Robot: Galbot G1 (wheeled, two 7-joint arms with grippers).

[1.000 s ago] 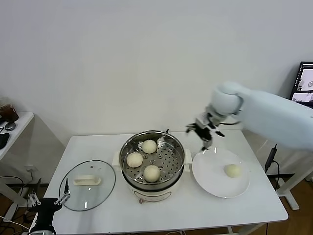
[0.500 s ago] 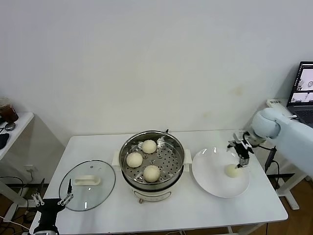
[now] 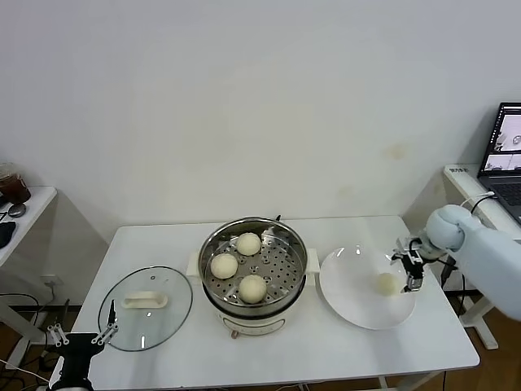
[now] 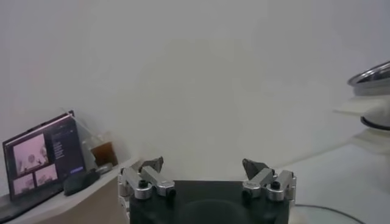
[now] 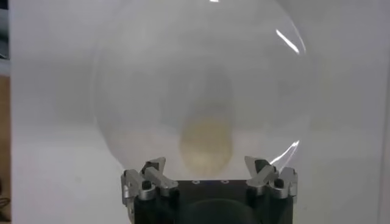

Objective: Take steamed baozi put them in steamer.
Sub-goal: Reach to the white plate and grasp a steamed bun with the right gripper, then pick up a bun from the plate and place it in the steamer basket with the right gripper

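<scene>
The shiny steel steamer (image 3: 214, 295) stands mid-table on its white base and holds three cream-white baozi (image 3: 252, 287) on its perforated tray. A fourth baozi (image 3: 387, 283) lies on the white plate (image 3: 346, 295) to the right. My right gripper (image 3: 409, 271) is open and empty at that bun's right side, just above the plate. In the right wrist view the bun (image 5: 207, 141) lies just ahead, centred between the spread fingers (image 5: 153, 170), with the gripper (image 5: 209, 165) not touching it. My left gripper (image 3: 80, 336) is open, parked low off the table's front left corner.
A round glass lid (image 3: 145, 308) with a white handle lies flat on the table left of the steamer. A laptop (image 3: 503, 143) sits on a side desk at the far right. A second small table (image 3: 20, 213) stands at the far left.
My right arm swung from beside the steamer to the right across the plate and lowered its open gripper to the plate's bun. The left gripper stayed in place.
</scene>
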